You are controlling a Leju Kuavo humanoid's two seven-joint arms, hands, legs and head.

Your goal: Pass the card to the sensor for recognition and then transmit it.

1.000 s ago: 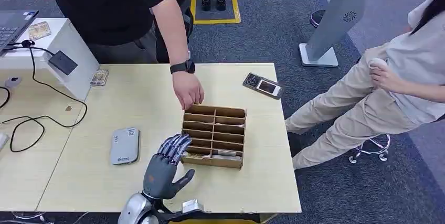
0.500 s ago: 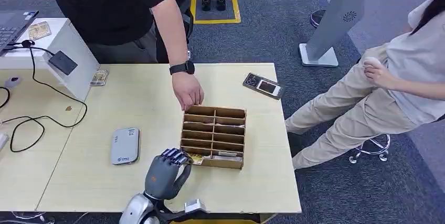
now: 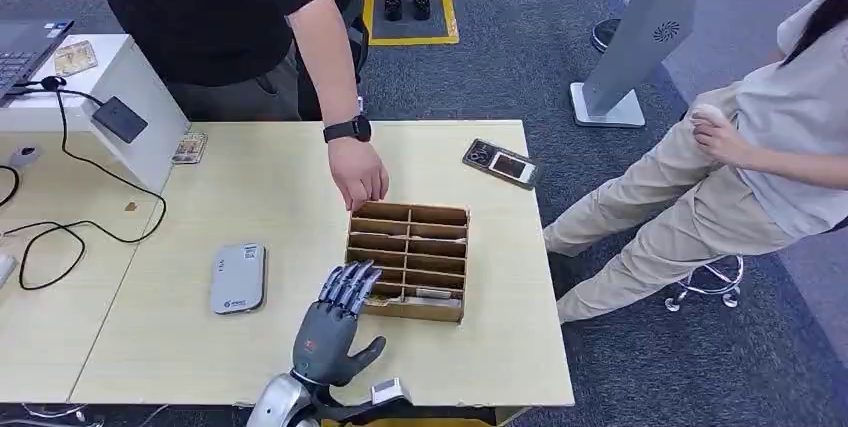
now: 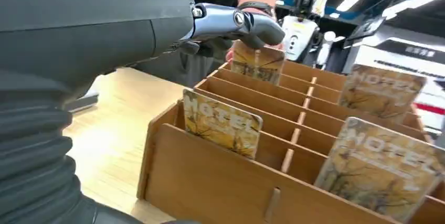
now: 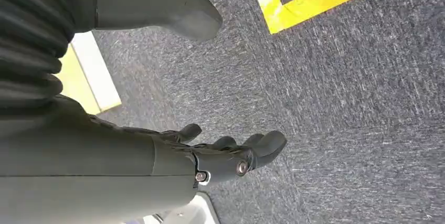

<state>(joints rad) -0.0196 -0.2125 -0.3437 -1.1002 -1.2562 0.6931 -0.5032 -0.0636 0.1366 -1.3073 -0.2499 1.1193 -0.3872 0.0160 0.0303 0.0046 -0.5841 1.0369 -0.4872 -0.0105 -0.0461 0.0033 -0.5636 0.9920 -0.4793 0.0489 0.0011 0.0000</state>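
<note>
Our left hand hovers open at the rack's near-left corner, fingers over its front slots. Ahead, a person's hand rests on the rack's far edge, blocking that side. Cards stand upright in near slots. Left of our hand, bare table, then the sensor.

Left hand's fingers hide the organizer's near-left slots.
</note>
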